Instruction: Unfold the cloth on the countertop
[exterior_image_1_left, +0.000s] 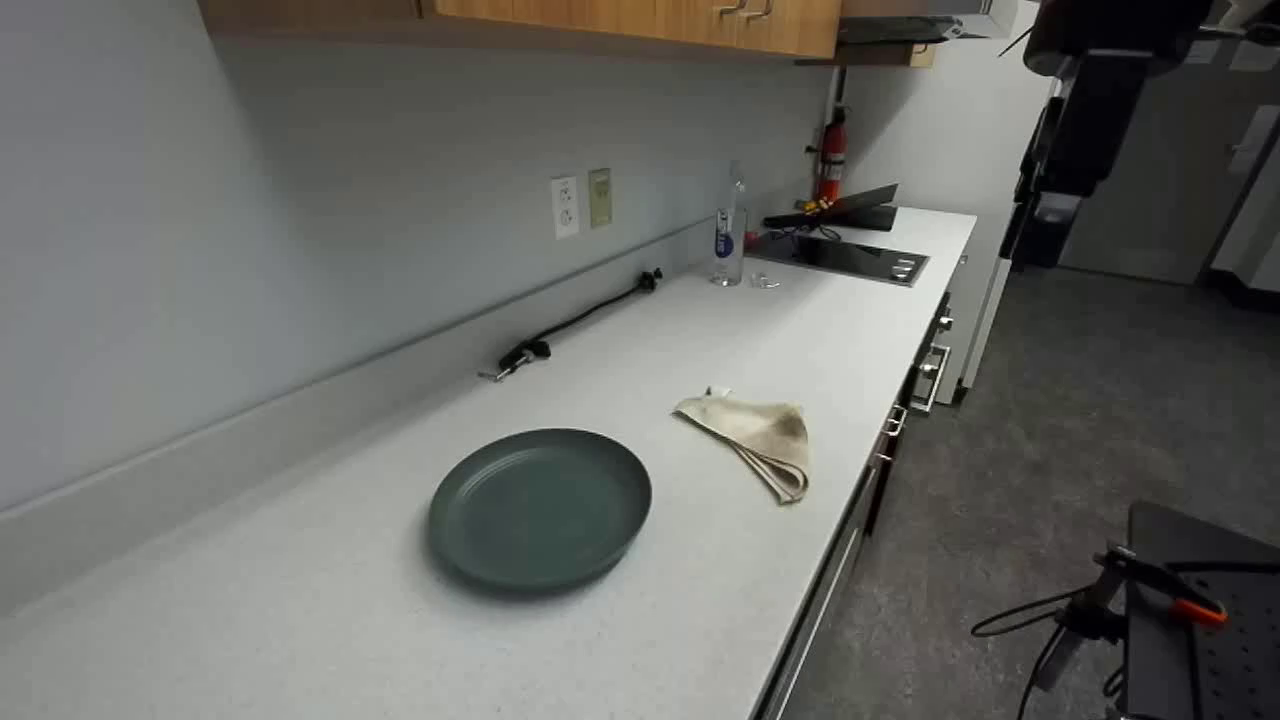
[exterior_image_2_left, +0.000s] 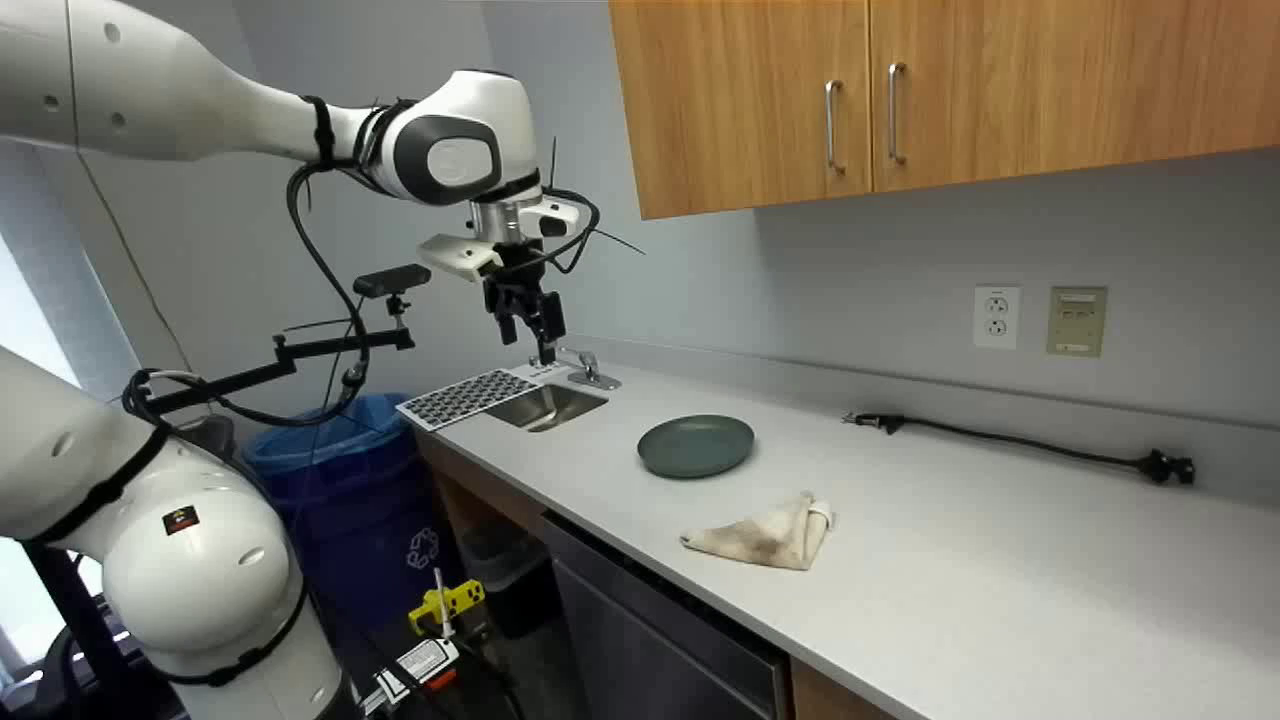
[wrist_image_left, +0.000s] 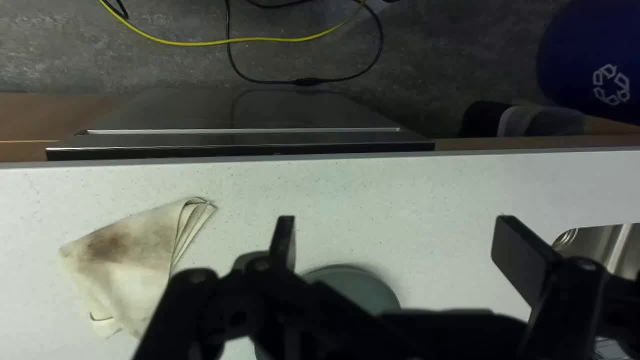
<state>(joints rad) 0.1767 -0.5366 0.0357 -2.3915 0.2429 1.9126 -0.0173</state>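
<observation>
A beige cloth with brown stains lies folded in a rough triangle on the white countertop (exterior_image_1_left: 330, 640). The cloth (exterior_image_1_left: 755, 432) shows in both exterior views (exterior_image_2_left: 762, 537), near the front edge. In the wrist view the cloth (wrist_image_left: 125, 255) is at the left, its layered folds facing right and partly hidden by a finger. My gripper (wrist_image_left: 395, 225) is open and empty, its fingers wide apart. It is high above the counter, off to the sink side of the cloth and not touching it. In an exterior view the gripper (exterior_image_2_left: 528, 338) points down.
A dark green plate (exterior_image_2_left: 696, 446) sits beside the cloth. A sink (exterior_image_2_left: 548, 406) and faucet (exterior_image_2_left: 592, 374) are at one end. A black clamp arm (exterior_image_1_left: 590, 315) lies along the wall. A clear bottle (exterior_image_1_left: 730, 245) and a cooktop (exterior_image_1_left: 850, 258) are farther along. Cabinets (exterior_image_2_left: 740, 100) hang above.
</observation>
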